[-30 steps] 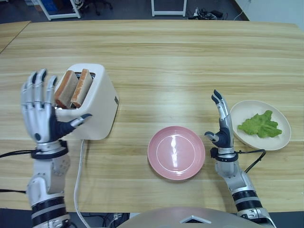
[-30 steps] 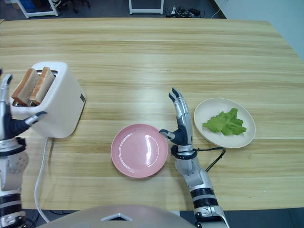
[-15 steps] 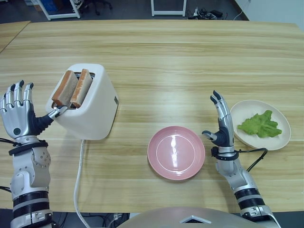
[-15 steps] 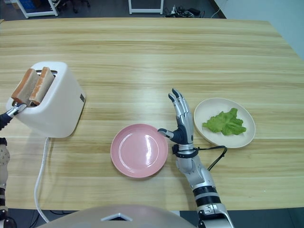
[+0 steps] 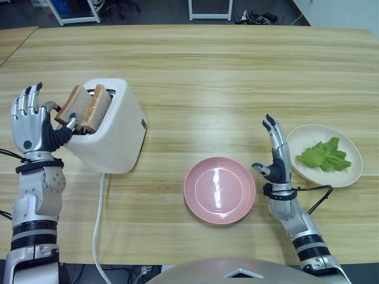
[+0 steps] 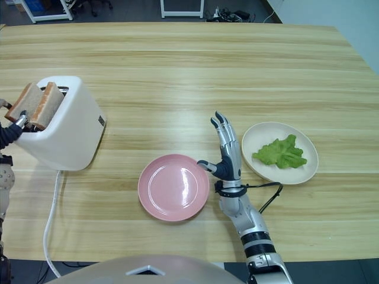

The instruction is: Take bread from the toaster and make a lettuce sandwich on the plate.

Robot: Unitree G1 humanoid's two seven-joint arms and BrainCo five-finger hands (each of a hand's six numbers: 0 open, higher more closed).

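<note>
From my station, the white toaster (image 5: 118,133) sits at the left of the frame on the wooden bench (image 5: 225,77), and it stands flat and upright. Two pieces of bread stand up out of its slots, the outer slice (image 5: 68,106) nearest the left edge of the frame and the inner slice (image 5: 93,109) just beside it.

The left robot hand (image 5: 29,127) is right against the toaster's left side. Its thumb presses on the near face of the outer slice and one fingertip hooks the slice's top corner, so I read it as pinching that slice; the other fingers stand upright.

The toaster's cord (image 5: 98,219) runs down to the bottom edge of the frame.

The pink plate (image 5: 219,189) lies bare at lower centre. The right robot hand (image 5: 278,163) stands just right of it, fingers straight, close together and pointing up, holding nothing. At the right edge, a cream plate (image 5: 355,171) carries the lettuce (image 5: 323,155), just beside that hand.
</note>
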